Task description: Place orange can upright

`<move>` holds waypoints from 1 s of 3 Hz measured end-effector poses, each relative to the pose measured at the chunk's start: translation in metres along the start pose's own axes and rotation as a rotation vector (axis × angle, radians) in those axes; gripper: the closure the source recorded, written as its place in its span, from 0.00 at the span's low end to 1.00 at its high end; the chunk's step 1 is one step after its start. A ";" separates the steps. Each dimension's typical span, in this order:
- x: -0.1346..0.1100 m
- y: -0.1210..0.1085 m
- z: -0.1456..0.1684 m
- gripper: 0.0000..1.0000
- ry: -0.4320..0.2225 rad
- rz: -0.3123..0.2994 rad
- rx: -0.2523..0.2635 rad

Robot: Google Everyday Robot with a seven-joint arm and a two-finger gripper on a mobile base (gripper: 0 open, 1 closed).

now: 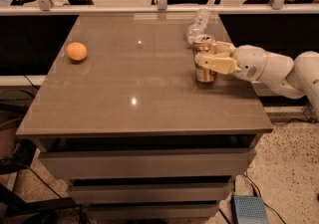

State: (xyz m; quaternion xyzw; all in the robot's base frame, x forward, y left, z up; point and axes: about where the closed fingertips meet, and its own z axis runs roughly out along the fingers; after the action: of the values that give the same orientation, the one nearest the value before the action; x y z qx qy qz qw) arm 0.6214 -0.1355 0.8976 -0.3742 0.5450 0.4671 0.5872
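The orange can (202,47) stands upright on the brown table (139,93), near its right edge. It is shiny gold with a silver top. My gripper (207,54) reaches in from the right at can height, with one finger (215,63) across the front of the can and the other behind it. The jaws are opening around the can's body, and its base is at the table surface.
A clear plastic water bottle (198,23) lies on its side just behind the can. A round orange fruit (77,51) sits at the table's left side. Glass partition posts stand along the back edge. The white arm (279,68) extends off the right side.
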 end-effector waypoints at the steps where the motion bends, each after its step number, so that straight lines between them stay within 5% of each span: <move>1: 0.000 0.001 -0.006 0.36 0.001 -0.006 0.008; 2: -0.001 0.003 -0.014 0.13 0.002 -0.009 0.019; 3: -0.003 0.005 -0.021 0.00 0.003 -0.015 0.030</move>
State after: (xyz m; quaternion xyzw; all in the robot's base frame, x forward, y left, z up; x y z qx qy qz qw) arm 0.6109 -0.1544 0.8983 -0.3699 0.5500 0.4539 0.5955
